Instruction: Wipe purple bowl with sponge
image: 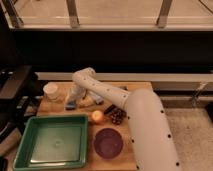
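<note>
The purple bowl sits at the front of the wooden table, right of the green tray. A blue and yellow sponge lies at the back left of the table. My white arm reaches across the table from the right, and its gripper points down right over the sponge, well away from the bowl. The gripper's tips are hidden against the sponge.
A green tray fills the front left. A white cup stands at the back left. An orange fruit and a dark cluster like grapes lie mid-table. A pale object lies beside the sponge.
</note>
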